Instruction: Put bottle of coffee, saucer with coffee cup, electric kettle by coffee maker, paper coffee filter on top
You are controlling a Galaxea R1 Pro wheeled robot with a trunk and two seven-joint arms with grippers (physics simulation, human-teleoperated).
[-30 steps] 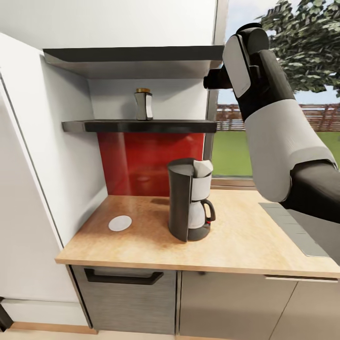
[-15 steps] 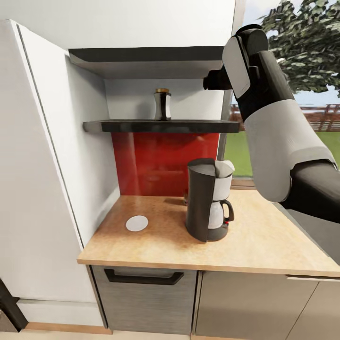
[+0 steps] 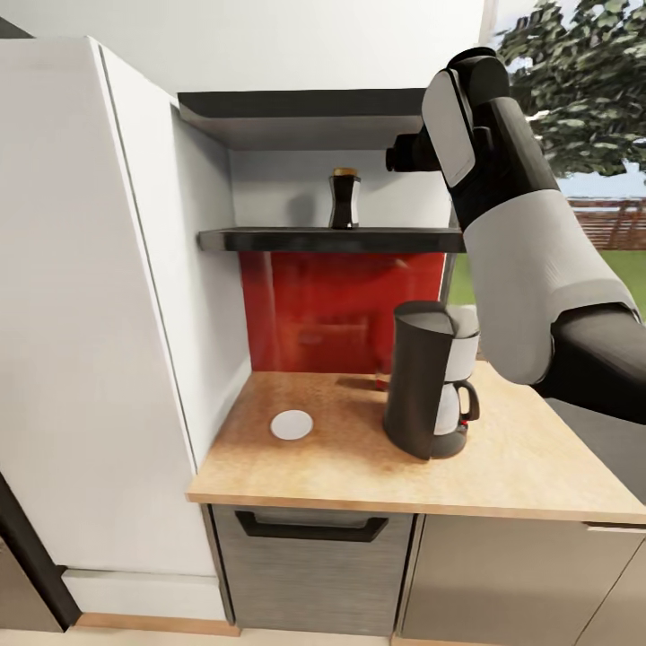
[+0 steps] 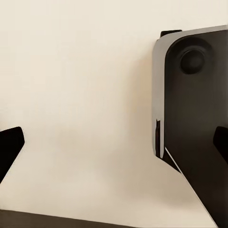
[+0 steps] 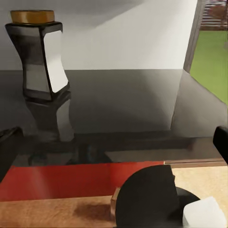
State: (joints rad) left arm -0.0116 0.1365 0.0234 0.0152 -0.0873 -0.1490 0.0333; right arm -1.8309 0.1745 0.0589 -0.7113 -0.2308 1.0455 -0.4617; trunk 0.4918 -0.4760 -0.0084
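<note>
**Coffee jar on the shelf, right arm raised beside it**

I see the bottle of coffee (image 3: 344, 198) standing upright on the kitchen shelf (image 3: 269, 240), well above the coffee maker (image 3: 429, 379) on the desk (image 3: 341, 467). The saucer (image 3: 292, 424) lies flat on the desk, near the coffee maker on its shelf-wall side, apart from it.

From my right wrist camera the jar (image 5: 42, 53) reads as a waisted, glossy body with dark contents, a pale grey label and a yellow-gold lid. I judge it rigid, probably glass, so fragile if dropped and slick under the pads. It looks small and fairly light. The narrowed waist is the natural place to take hold: the flare above and below should stop it sliding through. The shelf board is glossy too, so a nudge may skate the jar back before I close.

The label looks blank to me; I can read no brand or writing on it, nor on the coffee maker.

The right gripper's dark fingertips (image 5: 9, 142) sit at opposite edges of the wrist picture, so they are spread wide with nothing between them. The left gripper's tips (image 4: 10, 142) are likewise wide apart, facing a plain pale surface.
</note>
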